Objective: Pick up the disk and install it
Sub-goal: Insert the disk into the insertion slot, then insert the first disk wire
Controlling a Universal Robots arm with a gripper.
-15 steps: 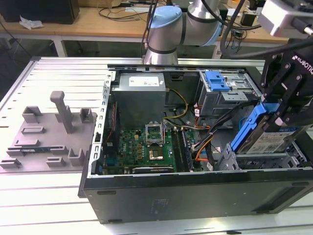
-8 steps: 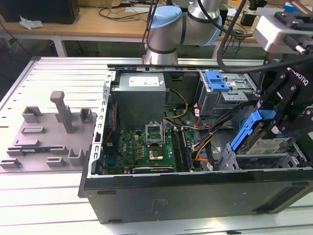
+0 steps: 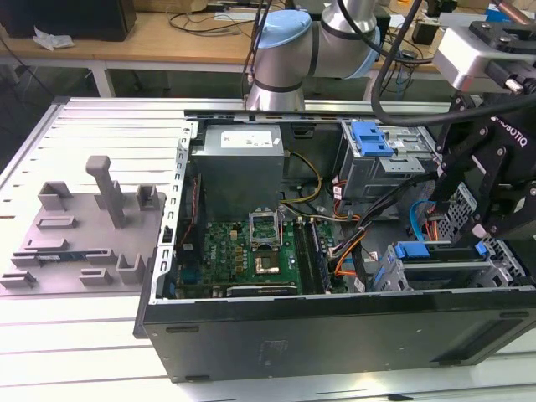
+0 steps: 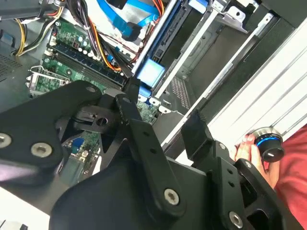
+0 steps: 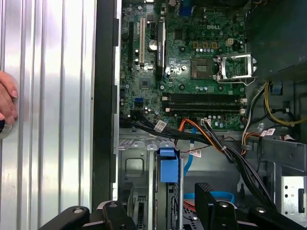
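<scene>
Open computer case (image 3: 335,335) lies on its side on a slatted metal table (image 3: 75,343), filling the centre and the exterior view's right.

Inside the case:
- green motherboard (image 3: 251,247) on the floor, centre-left, with an empty processor socket (image 5: 233,67)
- grey power supply (image 3: 243,163) against the far wall, above the board
- metal cage with a blue latch (image 3: 371,138) at upper right
- bundle of black, orange and yellow cables (image 3: 352,243) running from the board toward the drive bays
- drive cage (image 3: 511,268) at lower right of the frame

The disk (image 5: 169,165) sits edge-on in a slot of that lower-right cage. The blue tab of its carrier stands up above the metal rails, and its blue frame ends show at both ends of the bay in the exterior view.

Gripper (image 5: 164,194) hangs over that cage with its fingers (image 5: 207,199) spread apart. One finger is on either side of the blue tab, and they hold nothing. I cannot tell whether a finger touches the carrier.

On the table at the exterior view's left, apart from the case, is a grey plastic fixture (image 3: 50,251) with an upright post (image 3: 107,188).

A person's hand (image 5: 7,100) rests on the table beside the case. In the second wrist view it sits at a round knob with a blue ring (image 4: 267,143).
</scene>
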